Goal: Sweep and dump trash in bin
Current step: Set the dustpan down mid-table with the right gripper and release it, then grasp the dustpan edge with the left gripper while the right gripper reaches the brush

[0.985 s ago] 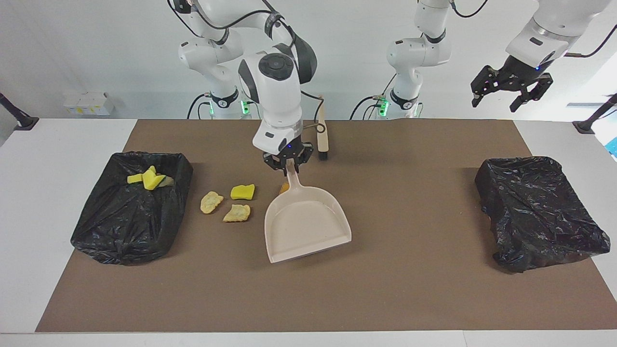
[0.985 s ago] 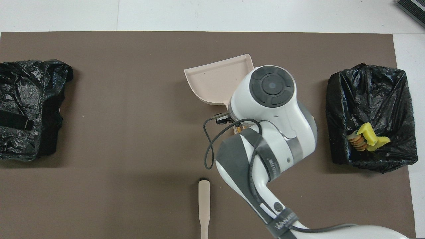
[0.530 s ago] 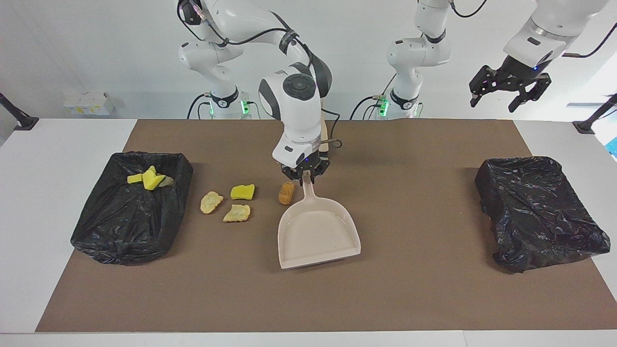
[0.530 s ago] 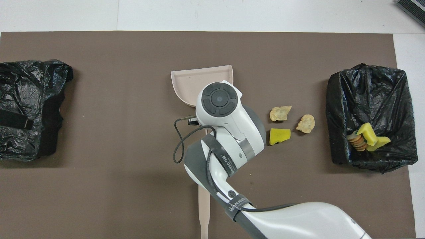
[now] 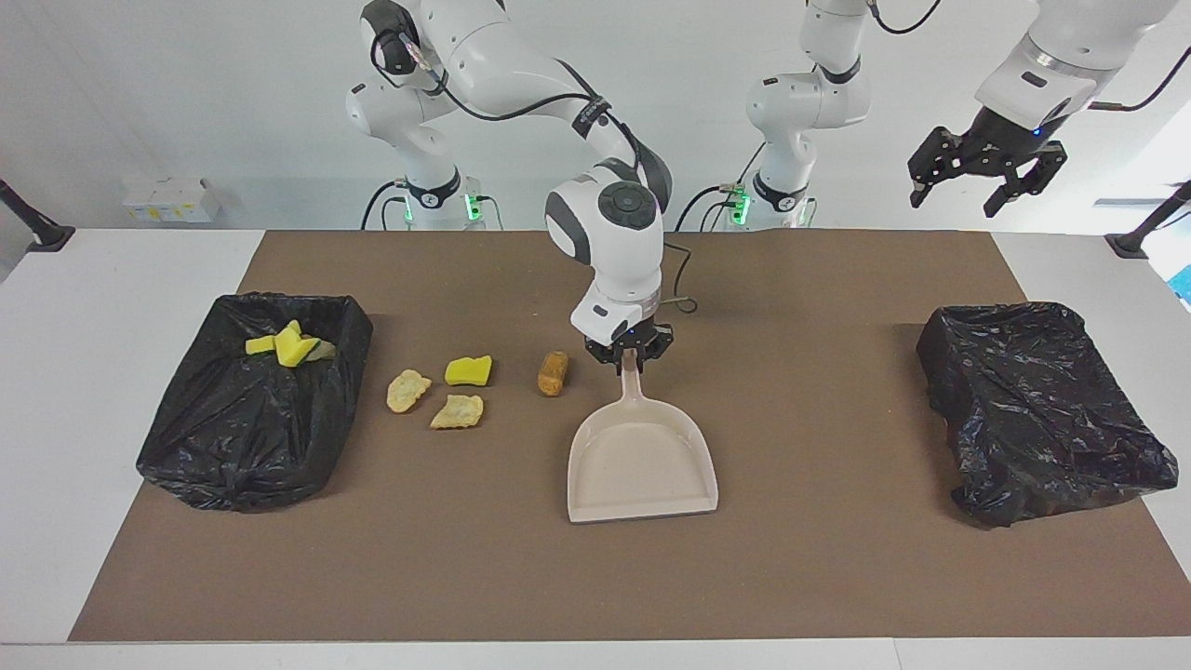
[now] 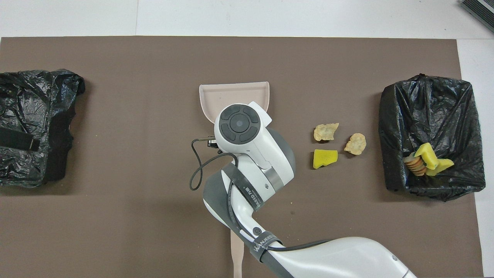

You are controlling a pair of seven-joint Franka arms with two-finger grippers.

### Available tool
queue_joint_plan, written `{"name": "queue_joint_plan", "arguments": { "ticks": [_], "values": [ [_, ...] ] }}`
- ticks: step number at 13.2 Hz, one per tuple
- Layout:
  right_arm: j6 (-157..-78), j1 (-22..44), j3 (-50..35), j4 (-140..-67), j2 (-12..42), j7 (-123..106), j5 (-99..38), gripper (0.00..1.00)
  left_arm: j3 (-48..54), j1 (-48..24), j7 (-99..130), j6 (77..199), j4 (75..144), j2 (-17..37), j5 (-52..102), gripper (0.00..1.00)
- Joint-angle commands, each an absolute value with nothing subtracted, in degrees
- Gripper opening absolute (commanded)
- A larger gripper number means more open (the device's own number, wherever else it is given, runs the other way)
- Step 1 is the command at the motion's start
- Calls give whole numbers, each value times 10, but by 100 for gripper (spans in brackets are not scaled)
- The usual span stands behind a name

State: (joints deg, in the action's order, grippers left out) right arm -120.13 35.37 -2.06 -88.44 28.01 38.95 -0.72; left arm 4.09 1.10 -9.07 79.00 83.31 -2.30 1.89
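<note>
The beige dustpan point(image 5: 642, 465) point(image 6: 233, 94) lies flat mid-mat, its mouth pointing away from the robots. My right gripper point(image 5: 631, 354) sits at the tip of its handle; in the overhead view the wrist hides the gripper. Loose trash lies beside the pan toward the right arm's end: an orange-brown lump point(image 5: 553, 372), a yellow sponge chunk point(image 5: 468, 370) point(image 6: 325, 158) and two tan pieces point(image 5: 408, 390) point(image 5: 457, 410). More yellow scraps point(image 5: 288, 347) point(image 6: 428, 158) rest in the black-lined bin point(image 5: 244, 419) point(image 6: 428, 104). My left gripper point(image 5: 988, 177) waits open, high over the left arm's end.
A second black-lined bin point(image 5: 1042, 409) point(image 6: 34, 123) stands at the left arm's end of the brown mat. The brush's beige handle point(image 6: 237, 255) shows close to the robots, partly under the right arm.
The right arm has carried the dustpan toward the left arm's end, away from the scraps, and squared it up. The orange-brown lump now shows in full. The left arm has not moved.
</note>
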Motion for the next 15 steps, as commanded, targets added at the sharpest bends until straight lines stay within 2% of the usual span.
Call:
{"name": "queue_joint_plan", "arguments": {
  "ticks": [1, 4, 7, 10, 15],
  "values": [
    [-1190, 365, -19, -891, 272, 426, 5, 100, 40, 7, -88, 792, 845, -35, 21, 100],
    [-1157, 382, -19, -895, 254, 426, 4, 100, 39, 11, -88, 797, 851, -40, 21, 100],
    [-1118, 385, -20, -925, 210, 428, 2, 100, 49, 7, -90, 796, 851, -40, 22, 100],
    [-1121, 398, -28, -1020, 126, 451, -8, 100, 50, 7, -90, 799, 857, -41, 24, 100],
    [-1129, 454, -29, -1137, 39, 496, -19, 100, 82, 4, -87, 890, 896, -33, 24, 100]
  ]
}}
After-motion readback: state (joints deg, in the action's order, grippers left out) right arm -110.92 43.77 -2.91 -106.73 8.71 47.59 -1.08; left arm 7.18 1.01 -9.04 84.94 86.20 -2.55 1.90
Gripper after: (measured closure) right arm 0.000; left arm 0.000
